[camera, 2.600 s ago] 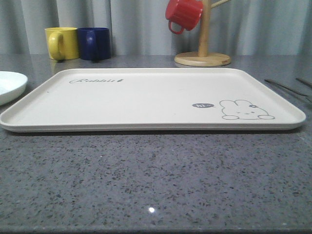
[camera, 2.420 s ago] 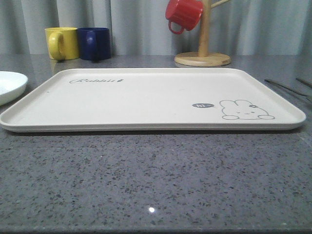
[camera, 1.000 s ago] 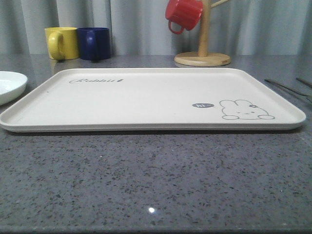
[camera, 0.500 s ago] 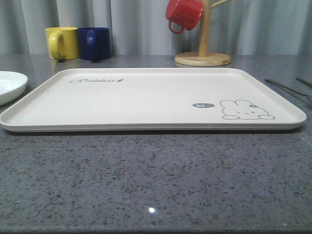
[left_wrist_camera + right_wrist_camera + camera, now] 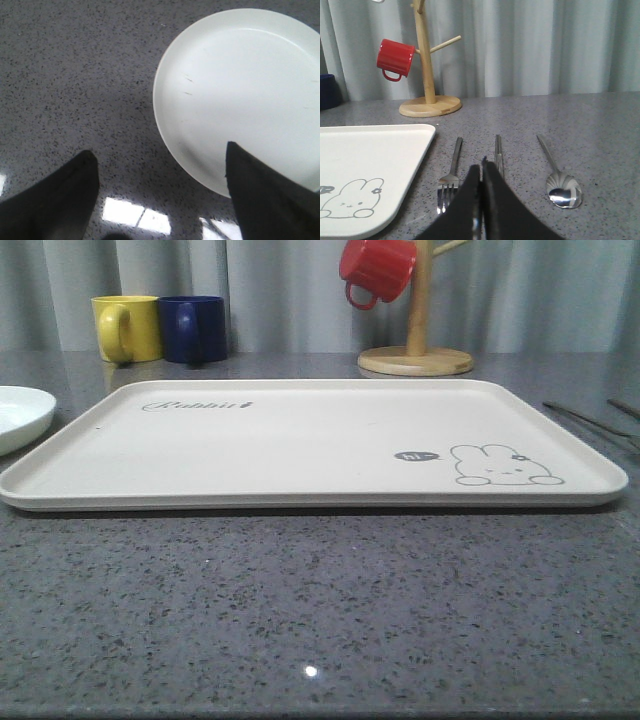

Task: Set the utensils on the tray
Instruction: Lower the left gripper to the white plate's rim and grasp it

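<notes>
The right claw [image 5: 481,200] (fingers pressed together, empty) hung nearest the knife [image 5: 498,155], whose long axis ran toward twelve o'clock.

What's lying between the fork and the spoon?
The knife, seen in the right wrist view: it lies on the table between the fork and the spoon, side by side with them.

Tray [image 5: 300,440] sits mid-table [image 5: 320,610], w/ plate [image 5: 20,415] just off its left edge & two mugs [image 5: 160,328] side by side behind its far-left corner. Mug stand [image 5: 416,358] is behind tray's far-right part, one mug [image 5: 377,270] hung on it. Right of tray, on the table: fork [image 5: 451,172] nearest tray, then knife [image 5: 498,152], then spoon [image 5: 557,175], all side by side & apart, handles pointing away
</notes>
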Action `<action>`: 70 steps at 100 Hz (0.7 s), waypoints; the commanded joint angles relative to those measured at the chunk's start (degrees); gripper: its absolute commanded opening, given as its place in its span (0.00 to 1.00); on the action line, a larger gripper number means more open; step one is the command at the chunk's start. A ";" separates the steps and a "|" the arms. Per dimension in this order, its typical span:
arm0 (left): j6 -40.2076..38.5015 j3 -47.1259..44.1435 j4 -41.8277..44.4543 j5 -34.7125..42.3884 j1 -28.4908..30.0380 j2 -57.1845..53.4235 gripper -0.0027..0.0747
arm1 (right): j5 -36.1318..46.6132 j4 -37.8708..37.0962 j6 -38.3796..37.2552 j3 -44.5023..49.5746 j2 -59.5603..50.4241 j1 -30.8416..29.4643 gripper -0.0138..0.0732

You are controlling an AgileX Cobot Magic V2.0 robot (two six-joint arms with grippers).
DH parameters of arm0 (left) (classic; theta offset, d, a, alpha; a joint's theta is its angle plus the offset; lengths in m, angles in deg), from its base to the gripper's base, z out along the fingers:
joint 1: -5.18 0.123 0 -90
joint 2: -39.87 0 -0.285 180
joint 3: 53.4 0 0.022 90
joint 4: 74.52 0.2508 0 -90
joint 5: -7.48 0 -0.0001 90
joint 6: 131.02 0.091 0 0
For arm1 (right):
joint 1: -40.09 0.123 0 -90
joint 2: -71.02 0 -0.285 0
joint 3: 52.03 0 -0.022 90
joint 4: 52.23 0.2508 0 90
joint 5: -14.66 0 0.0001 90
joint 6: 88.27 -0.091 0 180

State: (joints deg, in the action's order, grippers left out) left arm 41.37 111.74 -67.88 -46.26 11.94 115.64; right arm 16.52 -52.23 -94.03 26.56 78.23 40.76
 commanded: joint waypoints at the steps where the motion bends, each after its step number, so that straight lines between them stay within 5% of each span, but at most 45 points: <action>1: 2.32 4.22 -1.39 1.03 1.41 3.20 0.69 | 4.78 -0.79 0.48 0.18 -1.11 -0.19 0.08; 70: 7.61 10.55 -6.01 1.15 4.17 22.30 0.69 | 4.78 -0.79 0.48 0.18 -1.11 -0.19 0.08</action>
State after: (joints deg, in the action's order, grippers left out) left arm 48.98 120.41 -73.40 -47.00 15.31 139.01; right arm 16.52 -52.23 -94.03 26.56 78.23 40.76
